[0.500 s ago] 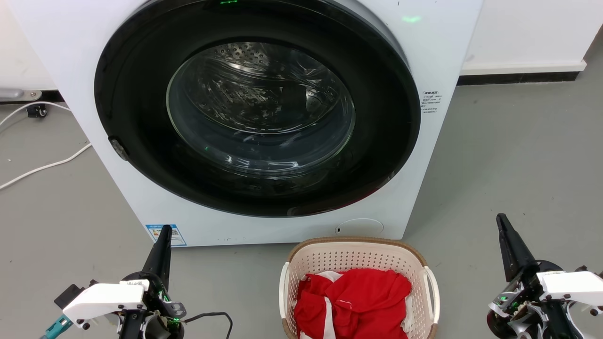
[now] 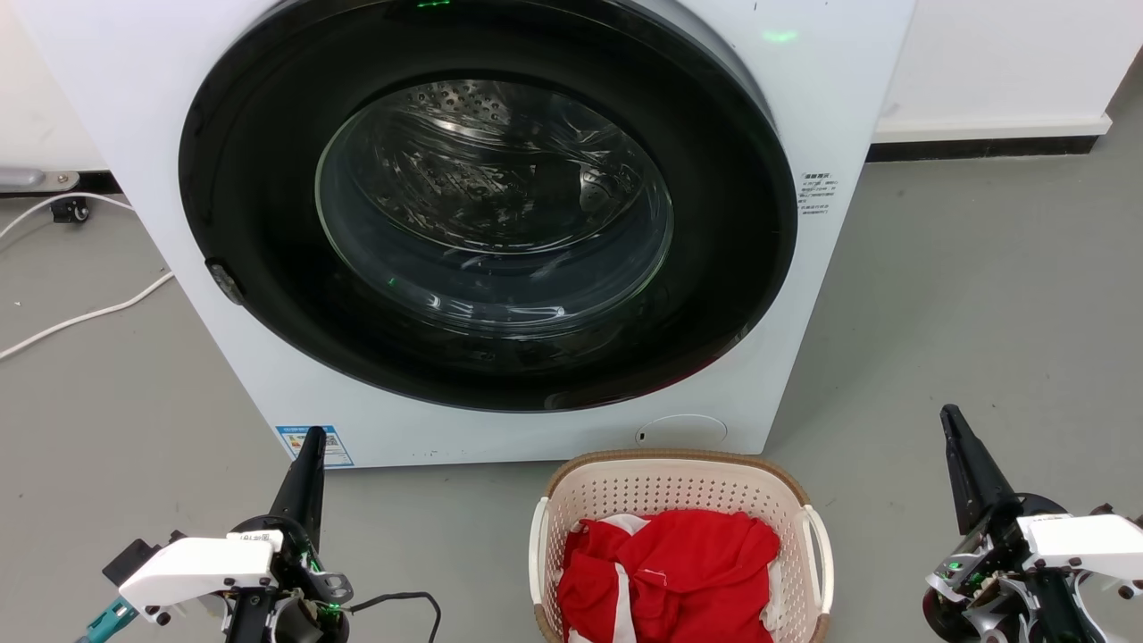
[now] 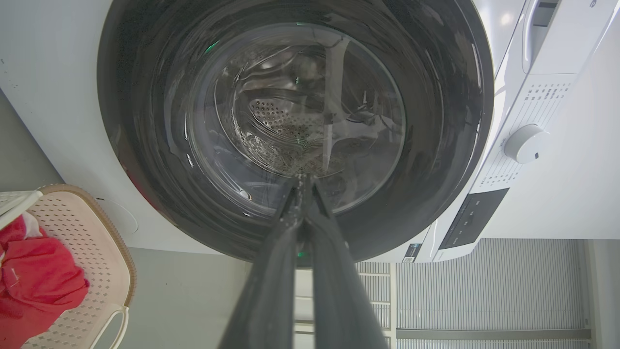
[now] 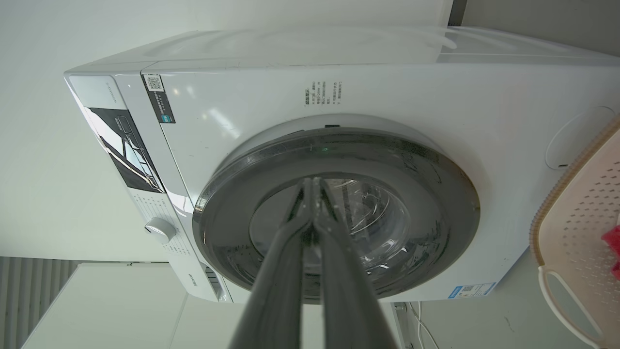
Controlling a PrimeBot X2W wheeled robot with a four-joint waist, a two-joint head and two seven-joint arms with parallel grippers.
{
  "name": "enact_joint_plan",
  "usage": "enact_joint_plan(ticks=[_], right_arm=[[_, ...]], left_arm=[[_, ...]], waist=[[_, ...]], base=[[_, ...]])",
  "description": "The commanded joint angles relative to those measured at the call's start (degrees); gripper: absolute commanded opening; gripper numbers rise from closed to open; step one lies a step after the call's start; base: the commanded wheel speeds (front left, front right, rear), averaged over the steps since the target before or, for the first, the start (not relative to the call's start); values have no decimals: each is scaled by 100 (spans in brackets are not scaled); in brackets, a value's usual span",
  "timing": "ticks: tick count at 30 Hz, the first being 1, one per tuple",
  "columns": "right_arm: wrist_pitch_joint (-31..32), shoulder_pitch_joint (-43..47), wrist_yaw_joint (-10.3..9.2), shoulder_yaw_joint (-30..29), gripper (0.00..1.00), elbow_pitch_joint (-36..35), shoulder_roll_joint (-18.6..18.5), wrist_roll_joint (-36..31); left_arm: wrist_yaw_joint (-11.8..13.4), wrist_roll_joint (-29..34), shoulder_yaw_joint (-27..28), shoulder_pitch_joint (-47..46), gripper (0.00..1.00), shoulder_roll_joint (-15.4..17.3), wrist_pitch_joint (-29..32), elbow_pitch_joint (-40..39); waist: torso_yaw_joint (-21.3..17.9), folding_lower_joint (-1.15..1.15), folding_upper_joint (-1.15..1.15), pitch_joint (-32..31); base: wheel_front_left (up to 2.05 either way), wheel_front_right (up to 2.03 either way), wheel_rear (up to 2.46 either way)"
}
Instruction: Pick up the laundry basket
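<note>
Both left gripper (image 2: 314,436) and right gripper (image 2: 946,413) are held pinched closed, empty; laundry basket (image 2: 679,489) is set on grey floor (image 2: 982,295) just before white washing machine (image 2: 830,98).

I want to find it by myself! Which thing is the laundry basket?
Find the big white washing machine with the round dark door. On the grey floor in front of it sits the laundry basket. It is the small cream oval with little holes, a brown rim and red clothes inside.

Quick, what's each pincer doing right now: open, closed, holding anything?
Left pincer: closed, holding nothing.
Right pincer: closed, holding nothing.
</note>
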Motion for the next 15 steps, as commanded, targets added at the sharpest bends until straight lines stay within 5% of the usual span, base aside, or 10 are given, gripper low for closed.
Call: enact_joint_plan(ticks=[1, 10, 11, 15], right_arm=[[8, -55, -2, 5, 0, -23, -28, 23], [-10, 68, -1, 6, 0, 92, 14, -6], [-21, 98, -1, 8, 100, 119, 18, -12], [-143, 118, -1, 2, 100, 62, 16, -122]], left_arm=[[-28, -1, 14, -53, 0, 9, 14, 6], [4, 2, -15, 66, 0, -12, -12, 84], [8, 4, -24, 100, 100, -16, -26, 108], [7, 99, -22, 116, 100, -15, -147, 17]], waist=[[0, 0, 0, 0], [0, 0, 0, 1], [0, 0, 0, 1], [0, 0, 0, 5]], base=[[0, 0, 0], [0, 0, 0], [0, 0, 0], [0, 0, 0]])
